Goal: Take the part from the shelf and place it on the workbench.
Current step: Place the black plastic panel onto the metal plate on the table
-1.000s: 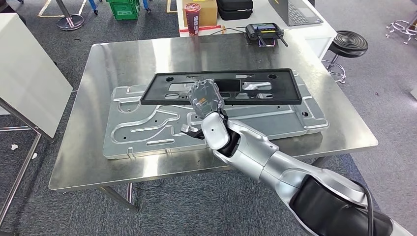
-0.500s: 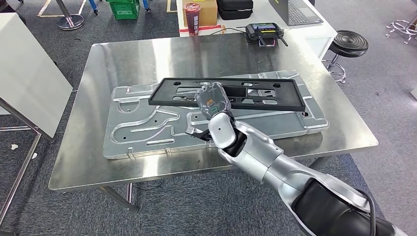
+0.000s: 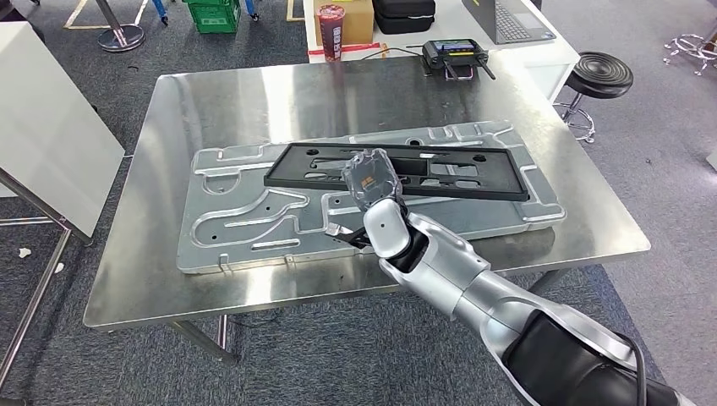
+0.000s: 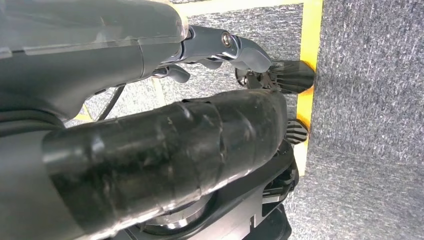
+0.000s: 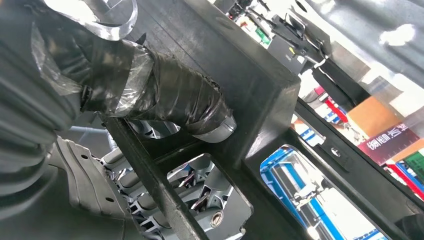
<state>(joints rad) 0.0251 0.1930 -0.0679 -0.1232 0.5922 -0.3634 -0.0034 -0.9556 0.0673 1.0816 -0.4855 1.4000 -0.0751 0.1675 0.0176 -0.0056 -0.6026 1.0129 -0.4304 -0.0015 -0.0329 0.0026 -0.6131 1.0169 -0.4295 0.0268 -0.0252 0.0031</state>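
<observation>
A long black rectangular frame part [image 3: 461, 179] with cut-outs lies low across a grey stamped metal plate [image 3: 254, 222] on the steel workbench [image 3: 220, 101]. My right hand [image 3: 369, 181] grips the frame's near long edge at about its middle, the arm coming in from the lower right. Up close in the right wrist view, the tape-wrapped thumb [image 5: 170, 102] presses on the black frame [image 5: 260, 85]. I cannot tell whether the frame rests on the plate or hovers just above it. My left hand [image 4: 200, 55] hangs over carpet floor, fingers apart, holding nothing.
At the bench's far edge are a red cup [image 3: 330, 32], a cardboard box [image 3: 359, 15] and a black controller [image 3: 455, 56]. A laptop [image 3: 507, 21] sits behind them, a black stool [image 3: 602, 74] at the right, and a white panel [image 3: 46, 144] at the left.
The right hand has drawn the black frame nearer and slightly right, lowering it toward the metal plate. It now lies flatter, its right end over the plate's right side.
</observation>
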